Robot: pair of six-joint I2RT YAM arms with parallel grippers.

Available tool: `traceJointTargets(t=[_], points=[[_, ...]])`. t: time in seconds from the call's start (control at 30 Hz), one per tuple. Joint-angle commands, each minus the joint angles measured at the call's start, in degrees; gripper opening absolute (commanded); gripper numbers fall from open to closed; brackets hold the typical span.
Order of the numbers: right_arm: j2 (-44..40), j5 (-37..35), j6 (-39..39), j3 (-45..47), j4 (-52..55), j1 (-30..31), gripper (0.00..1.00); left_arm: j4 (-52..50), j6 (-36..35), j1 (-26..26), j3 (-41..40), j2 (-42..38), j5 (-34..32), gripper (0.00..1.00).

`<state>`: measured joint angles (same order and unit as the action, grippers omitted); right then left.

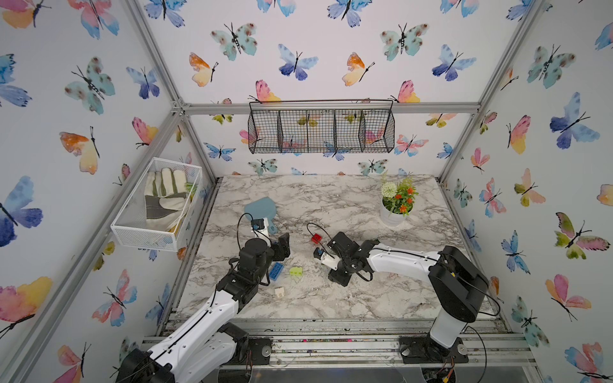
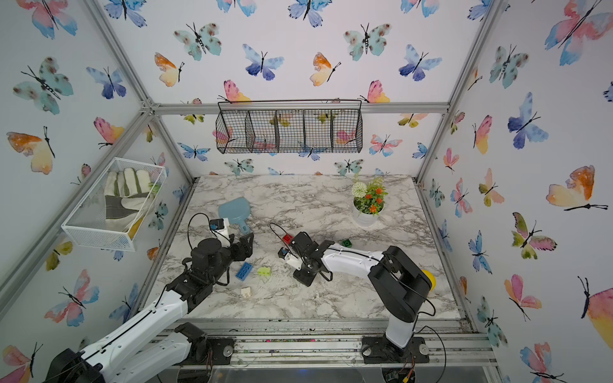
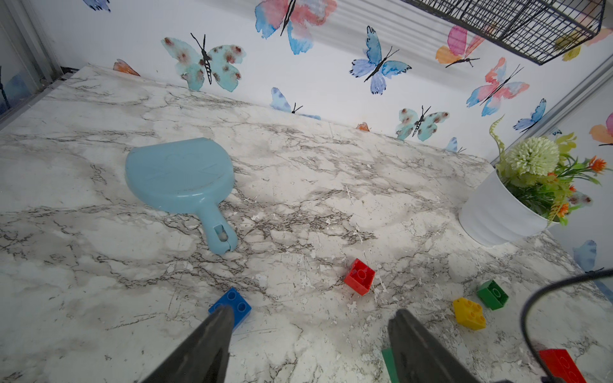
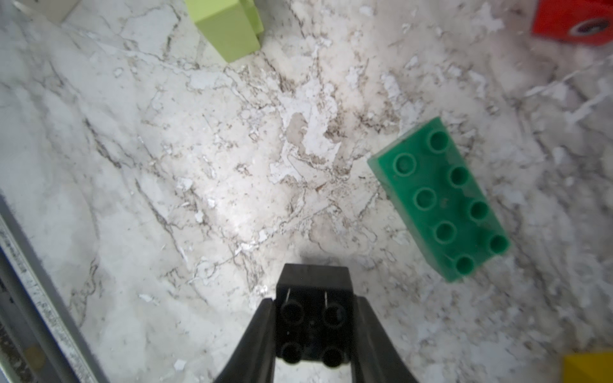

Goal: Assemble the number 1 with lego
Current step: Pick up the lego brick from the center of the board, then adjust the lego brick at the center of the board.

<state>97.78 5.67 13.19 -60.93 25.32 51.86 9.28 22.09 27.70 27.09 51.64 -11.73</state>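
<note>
My right gripper [image 4: 313, 303] is shut on a black square lego brick [image 4: 313, 282], one finger pressed on each side, low over the marble. A green oblong brick [image 4: 439, 199] lies beside it, studs up, and a lime brick [image 4: 229, 30] lies farther off. In both top views the right gripper [image 1: 340, 279] points down near the table's middle. My left gripper [image 3: 310, 313] hangs open over bare marble. A blue square brick [image 3: 234, 303] peeks from behind one fingertip. Red [image 3: 360, 277], green [image 3: 492, 294] and yellow [image 3: 469, 313] bricks lie scattered. A blue oblong brick [image 1: 275, 272] and a white brick [image 1: 279, 291] lie by the left arm.
A pale blue scoop [image 1: 260, 207] lies at the back left of the table. A white flower pot [image 1: 394, 212] stands at the back right. A white mesh basket [image 1: 156, 205] with gloves hangs on the left wall, and a black wire basket [image 1: 321, 127] on the back wall.
</note>
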Motion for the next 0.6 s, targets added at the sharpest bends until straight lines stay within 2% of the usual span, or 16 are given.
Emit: traceJointTargets(t=[0.0,0.13,0.23,0.47,0.57], points=[[-4.8,-1.2,6.2,0.9,1.0,-2.7,0.13,1.6,0.0,-1.1,-1.1,-0.1,1.3,0.79],[-4.2,0.3,12.7,-1.7,1.1,-8.4,0.11,1.5,-0.3,-2.1,-1.1,0.7,3.0,0.79],[1.8,0.5,12.8,-8.7,4.1,-11.6,0.1,1.8,-0.3,-2.7,-1.3,0.7,4.0,0.79],[16.7,-7.7,11.6,-22.4,7.4,-12.1,0.07,1.1,0.1,-3.4,-1.8,0.0,4.8,0.79],[19.7,-6.9,13.2,-23.9,8.5,-12.1,0.07,0.5,0.0,-3.8,-1.8,-0.2,4.9,0.79]])
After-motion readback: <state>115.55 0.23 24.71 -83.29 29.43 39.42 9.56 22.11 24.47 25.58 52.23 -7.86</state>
